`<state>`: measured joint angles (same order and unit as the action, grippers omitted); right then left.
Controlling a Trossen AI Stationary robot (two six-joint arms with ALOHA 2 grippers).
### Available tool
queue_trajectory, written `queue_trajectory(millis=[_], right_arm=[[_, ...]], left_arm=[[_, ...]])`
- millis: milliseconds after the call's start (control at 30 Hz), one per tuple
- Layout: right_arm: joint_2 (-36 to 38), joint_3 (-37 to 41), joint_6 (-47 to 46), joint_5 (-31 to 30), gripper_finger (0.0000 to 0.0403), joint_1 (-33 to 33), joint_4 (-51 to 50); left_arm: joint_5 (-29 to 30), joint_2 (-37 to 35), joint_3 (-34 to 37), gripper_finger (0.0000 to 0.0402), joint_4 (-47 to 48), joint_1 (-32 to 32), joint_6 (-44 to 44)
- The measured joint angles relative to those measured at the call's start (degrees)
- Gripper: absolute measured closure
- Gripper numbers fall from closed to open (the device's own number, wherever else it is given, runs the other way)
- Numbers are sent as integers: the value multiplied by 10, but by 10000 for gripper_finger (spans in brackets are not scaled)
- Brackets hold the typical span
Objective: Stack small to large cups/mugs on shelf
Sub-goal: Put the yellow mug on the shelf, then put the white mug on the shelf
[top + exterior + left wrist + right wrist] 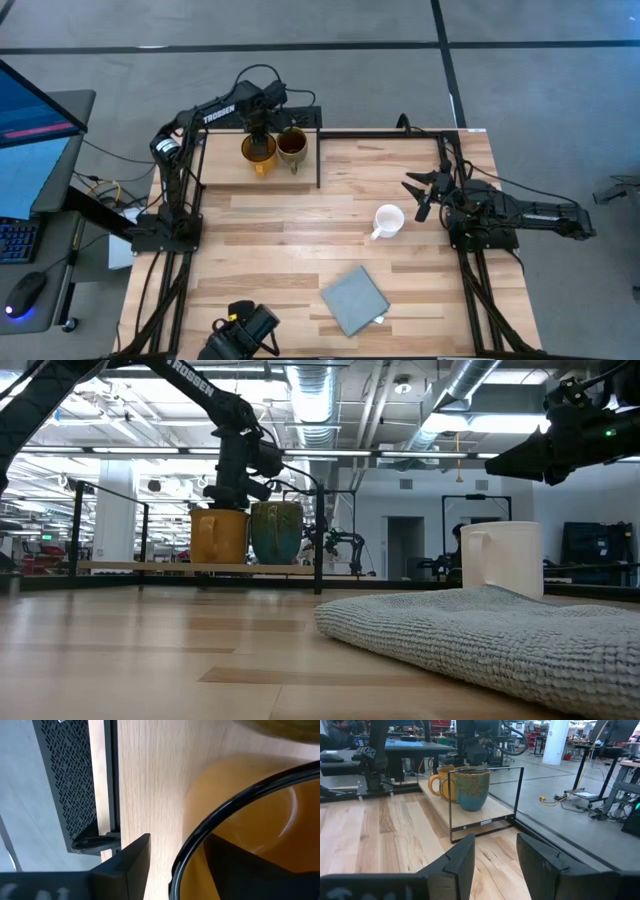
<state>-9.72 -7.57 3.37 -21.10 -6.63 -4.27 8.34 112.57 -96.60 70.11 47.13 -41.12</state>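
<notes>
The yellow-orange mug (258, 151) and the olive-brown mug (292, 147) stand upright side by side on the low wood shelf (225, 172) at the table's far left; both show in the low view (218, 536) (276, 532). My left gripper (259, 128) is open above the yellow mug, pointing down, astride its wall. The small white mug (388, 219) stands upright on the tabletop at mid-right. My right gripper (420, 195) is open and empty, just right of the white mug and above the table. My left gripper comes from above, with one finger (240, 865) inside the yellow mug and the other (127, 865) outside its black rim (192, 840). A strip of shelf shows between the outer finger and the rim. Whether the inner finger touches the wall, I cannot tell. The mug stands on the shelf.
A grey folded cloth (353, 298) lies on the table near its front edge. The shelf's black frame (451, 805) and perforated back rail (70, 780) border the mugs. A black jointed device stands at the table's near left edge. Bare wood lies between shelf and cloth.
</notes>
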Motion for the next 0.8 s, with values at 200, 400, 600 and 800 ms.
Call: queue_trajectory(millis=[200, 400, 600, 800], right_arm=[[0, 0, 1, 0, 234, 0, 0], [0, 0, 1, 0, 234, 0, 0], [0, 0, 1, 0, 234, 0, 0], [0, 0, 1, 0, 234, 0, 1]], left_arm=[[-7, 0, 0, 212, 1, 0, 1], [-32, -16, 0, 211, 16, 8, 3], [-35, -66, 0, 211, 7, 22, 14], [-39, -111, 0, 211, 7, 36, 30]])
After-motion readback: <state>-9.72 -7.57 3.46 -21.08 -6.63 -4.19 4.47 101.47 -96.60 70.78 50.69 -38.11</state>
